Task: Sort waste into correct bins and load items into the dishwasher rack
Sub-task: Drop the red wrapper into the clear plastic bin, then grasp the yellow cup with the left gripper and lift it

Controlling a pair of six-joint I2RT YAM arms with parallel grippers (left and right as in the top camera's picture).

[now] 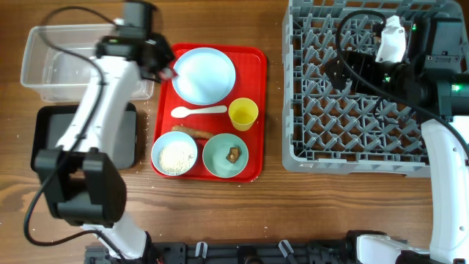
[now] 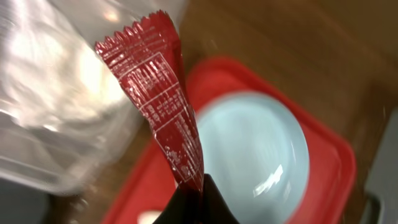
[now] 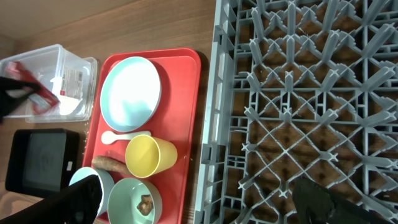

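Right now, the dishwasher rack [image 1: 315, 139] sits just to the right of the red tray [image 1: 256, 81]. Your right gripper [image 3: 202, 199] hangs over the half of the rack nearer the tray, fingers spread wide with nothing between them. The clear tub [image 1: 51, 62] lies left of the tray, level with its far end. The black bin [image 1: 47, 128] lies left of the tray too, level with its near end, partly under your left arm.

On the tray, the plate [image 1: 205, 73] fills the far end. The two bowls stand side by side at the near end: the crumb bowl [image 1: 175, 155] on the left and the lump bowl [image 1: 225, 155] on the right, with a small brown lump [image 1: 232, 153] in it. The yellow cup [image 1: 242, 114] stands upright mid-tray by the right rim. The white spoon [image 1: 198, 111] lies across the middle, between the plate and the bowls. The brown stick [image 1: 192, 131] lies just nearer than the spoon, touching the crumb bowl's rim.

Your left gripper [image 2: 189, 190] is over the tray's far-left corner, clamped tight on one end of the red wrapper [image 2: 161, 106]. The rest of the wrapper sticks out free beyond the fingertips.
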